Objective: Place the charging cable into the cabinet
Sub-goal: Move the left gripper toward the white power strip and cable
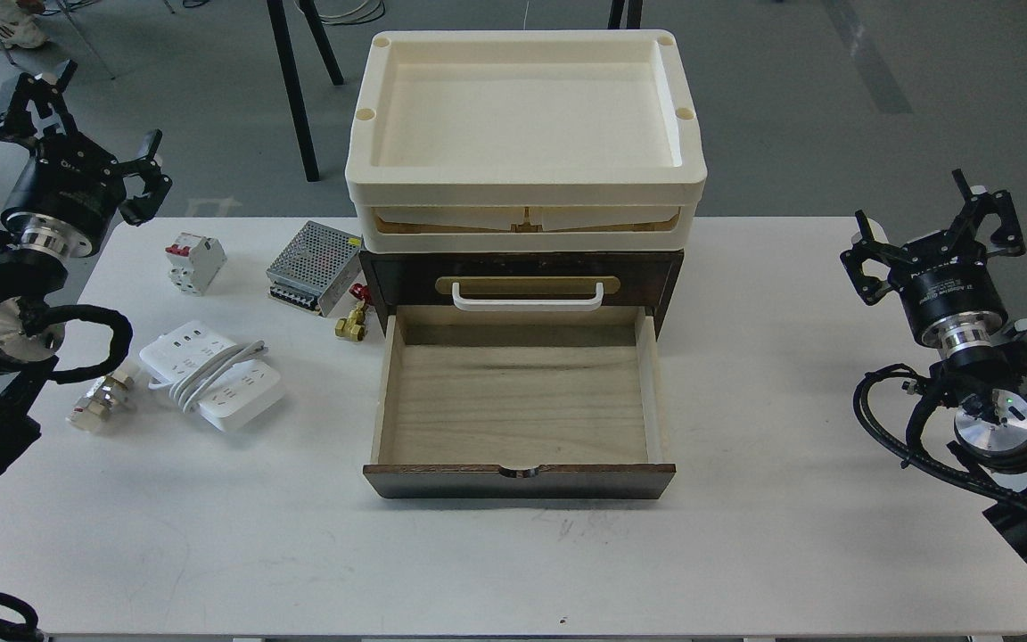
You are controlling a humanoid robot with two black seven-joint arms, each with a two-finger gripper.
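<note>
While both hands, left (90, 134) and right (932, 234), hover apart and empty, the cable (210, 374) lies left of the drawer (518, 392); its loose cord may snag on the rim.

Black arms, silver wrist rings, looping black cables.

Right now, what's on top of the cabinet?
Two stacked cream trays sit on the cabinet. The top tray looks empty; the lower tray's interior is covered.

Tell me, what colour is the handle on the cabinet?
White, on a brass plate; the handle shows clearly in the head view.
</note>
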